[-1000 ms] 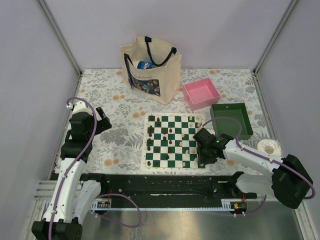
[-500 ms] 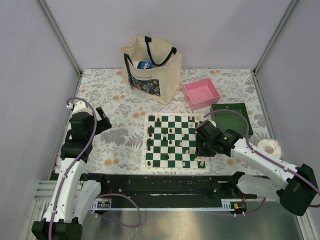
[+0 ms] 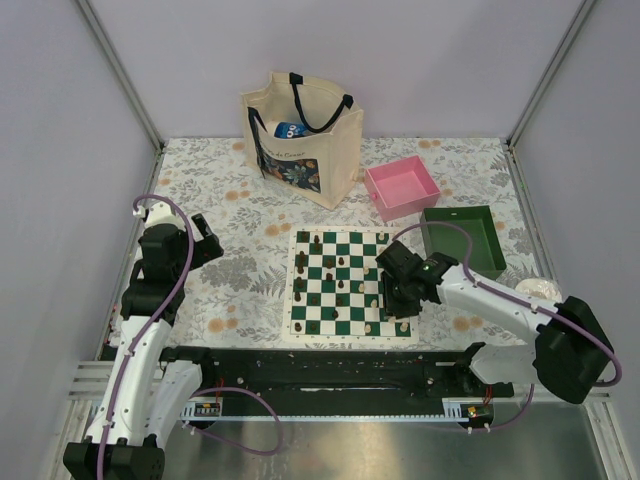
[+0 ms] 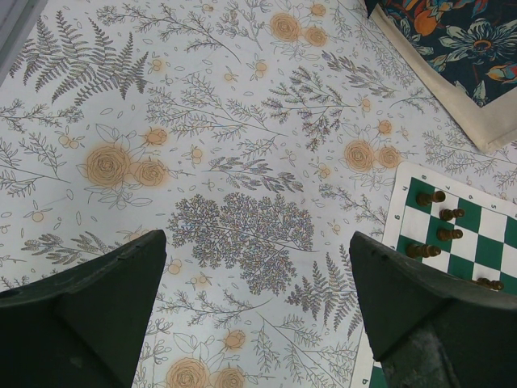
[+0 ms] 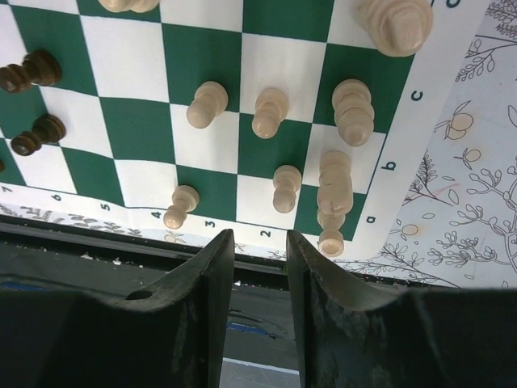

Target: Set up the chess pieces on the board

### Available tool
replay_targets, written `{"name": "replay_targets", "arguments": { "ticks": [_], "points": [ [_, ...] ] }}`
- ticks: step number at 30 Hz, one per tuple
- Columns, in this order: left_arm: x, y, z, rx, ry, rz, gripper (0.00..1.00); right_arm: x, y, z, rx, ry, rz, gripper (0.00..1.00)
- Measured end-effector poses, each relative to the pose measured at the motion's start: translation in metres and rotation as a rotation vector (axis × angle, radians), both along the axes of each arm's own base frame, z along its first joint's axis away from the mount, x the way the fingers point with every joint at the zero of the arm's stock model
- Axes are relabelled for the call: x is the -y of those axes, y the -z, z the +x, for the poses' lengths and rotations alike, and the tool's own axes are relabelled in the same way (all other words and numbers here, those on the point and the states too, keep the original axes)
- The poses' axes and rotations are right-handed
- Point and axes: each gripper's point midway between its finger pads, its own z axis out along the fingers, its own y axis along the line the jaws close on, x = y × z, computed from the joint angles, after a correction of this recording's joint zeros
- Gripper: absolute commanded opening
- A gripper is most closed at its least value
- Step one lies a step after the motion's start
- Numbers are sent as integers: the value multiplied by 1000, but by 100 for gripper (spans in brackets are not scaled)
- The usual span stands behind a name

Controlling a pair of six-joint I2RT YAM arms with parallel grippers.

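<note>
The board (image 3: 340, 333) is a green-and-white checkered mat lying at mid-table. Dark chess pieces (image 3: 303, 262) stand scattered along its left and middle squares. My right gripper (image 3: 402, 302) hovers over the near right corner, jaws a narrow gap apart with nothing between them. In the right wrist view, several cream pieces (image 5: 270, 111) stand on the board (image 5: 202, 48) just beyond the fingertips (image 5: 221, 246); two dark ones (image 5: 31, 69) are at the left. My left gripper (image 4: 258, 250) is wide open above the floral cloth, left of the board (image 4: 404, 212), near its dark pieces (image 4: 430, 196).
A cream tote bag (image 3: 300, 135) stands at the back. A pink tray (image 3: 402, 187) and a green tray (image 3: 462, 240) sit behind and right of the board. A white roll (image 3: 538, 288) lies by the right arm. A black rail (image 3: 330, 365) runs along the near edge.
My right arm has shifted slightly left and back, keeping its gripper over the board's near right corner. The left arm has stayed still.
</note>
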Motion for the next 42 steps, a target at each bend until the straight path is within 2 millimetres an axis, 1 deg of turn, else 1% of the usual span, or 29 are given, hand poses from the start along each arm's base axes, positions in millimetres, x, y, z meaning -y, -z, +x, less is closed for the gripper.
{"name": "replay_targets", "arguments": {
  "ticks": [4,15,37,41,42],
  "points": [
    [0,0,0,0,0,0,99,0,9,-3,-29,-10,-29,40],
    [0,1,0,-2,0,0,99,1,21,-6,-62,-17,-70,38],
    [0,2,1,-8,0,0,99,3,26,4,-52,-17,-123,36],
    [0,2,1,-8,0,1,99,4,30,4,-59,-15,-140,33],
    [0,2,1,-8,0,0,99,5,30,4,-60,-15,-142,31]
  ]
}}
